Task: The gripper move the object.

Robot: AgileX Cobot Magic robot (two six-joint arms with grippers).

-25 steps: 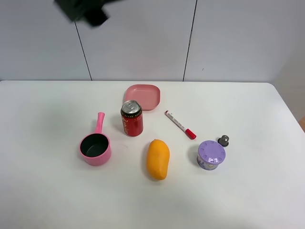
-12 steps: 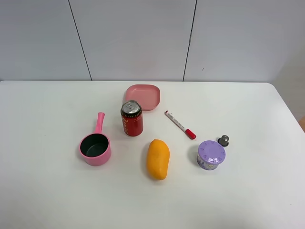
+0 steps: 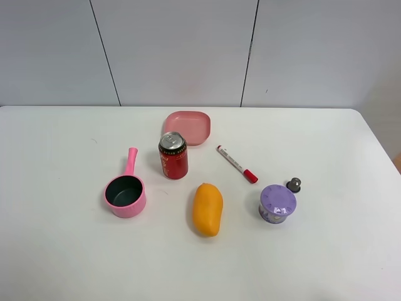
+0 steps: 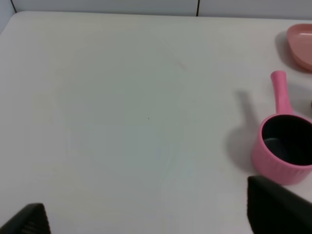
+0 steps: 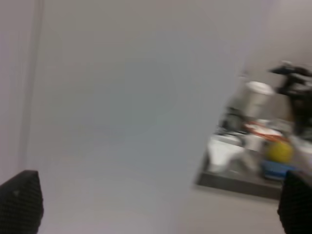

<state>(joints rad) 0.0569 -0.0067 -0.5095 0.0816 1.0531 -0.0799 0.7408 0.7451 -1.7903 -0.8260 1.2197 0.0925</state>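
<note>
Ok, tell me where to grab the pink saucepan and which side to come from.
Probably best on the straight handle of the pink saucepan, coming from above with fingers either side of it. It lies flat, points toward the table's back edge, has bare table around it, and is far narrower than the bowl.

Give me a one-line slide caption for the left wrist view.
Open left gripper above the white table, pink saucepan ahead and ungrasped.

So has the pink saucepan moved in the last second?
No. The saucepan sits in the same spot left of the can, handle pointing away from the camera, as before.
</note>
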